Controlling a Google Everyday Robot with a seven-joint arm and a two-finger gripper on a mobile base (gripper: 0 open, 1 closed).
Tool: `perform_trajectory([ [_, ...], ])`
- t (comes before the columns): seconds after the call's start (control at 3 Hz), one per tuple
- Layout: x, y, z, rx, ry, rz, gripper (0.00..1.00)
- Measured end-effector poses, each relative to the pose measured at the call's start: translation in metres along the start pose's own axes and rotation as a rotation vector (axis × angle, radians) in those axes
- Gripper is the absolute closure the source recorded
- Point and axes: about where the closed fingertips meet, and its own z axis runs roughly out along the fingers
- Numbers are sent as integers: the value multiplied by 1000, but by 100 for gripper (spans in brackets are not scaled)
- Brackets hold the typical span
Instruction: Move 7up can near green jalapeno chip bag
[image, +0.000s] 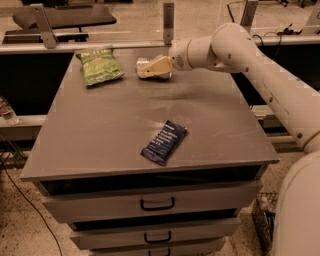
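The green jalapeno chip bag (99, 65) lies at the back left of the grey table top (125, 115). The 7up can (143, 64), silver, lies tilted at the back middle of the table, a short gap to the right of the bag. My gripper (151, 68) reaches in from the right, and its cream fingers (159, 66) are open at the can, low over the table. Most of the can is hidden by the fingers.
A flat dark blue snack packet (164, 141) lies near the front middle of the table. Drawers with handles (157, 204) are below the top. A metal post (168, 22) stands behind the back edge. My arm (260, 65) spans the table's right side.
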Motion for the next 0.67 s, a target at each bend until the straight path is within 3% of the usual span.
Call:
perform_trajectory([
  [0.33, -15, -25, -44, 41, -49, -13, 0],
  [0.67, -43, -51, -116, 57, -120, -70, 0],
])
